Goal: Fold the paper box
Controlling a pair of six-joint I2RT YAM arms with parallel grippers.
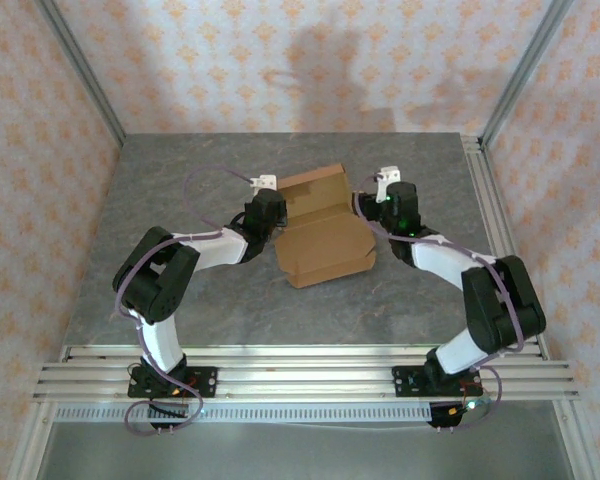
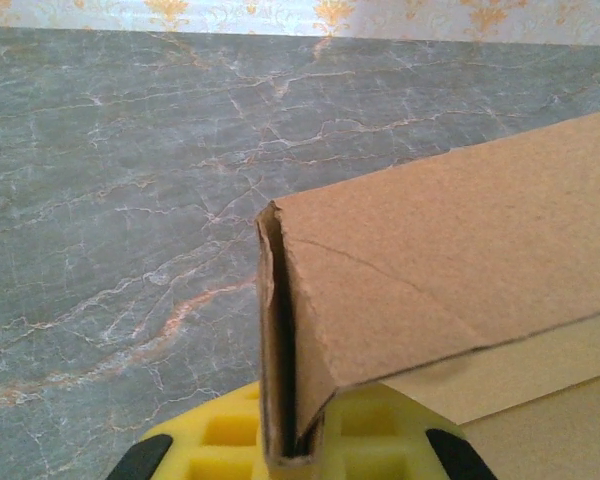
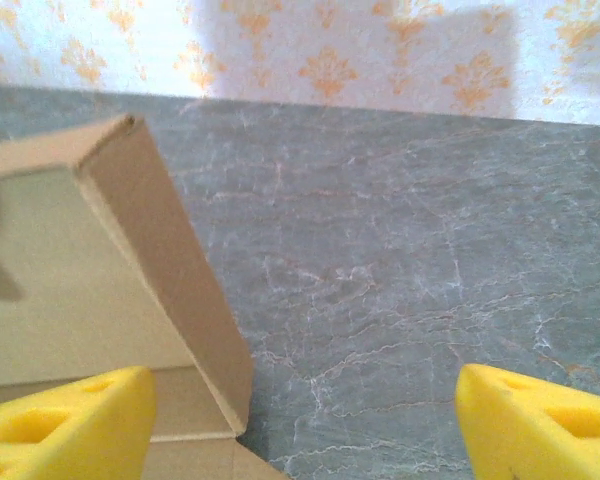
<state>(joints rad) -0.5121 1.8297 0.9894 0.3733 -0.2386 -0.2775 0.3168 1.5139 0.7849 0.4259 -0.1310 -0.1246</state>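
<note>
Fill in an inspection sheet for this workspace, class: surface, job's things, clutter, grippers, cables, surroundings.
Surface: grey marbled table, flat.
Job's things: paper box, brown cardboard, partly folded, rear flap raised, lying between the two arms.
Clutter: nothing seen.
Grippers: left gripper closed on the box's upright side wall; right gripper open, one yellow finger beside the raised flap.
Cables: purple cables looping along both arms.
Surroundings: patterned wallpaper; aluminium rails at the near edge.

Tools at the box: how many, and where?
2. The left tool is shut on a raised flap at the left side of the paper box. The right tool is open beside the raised flap on its right side.
</note>
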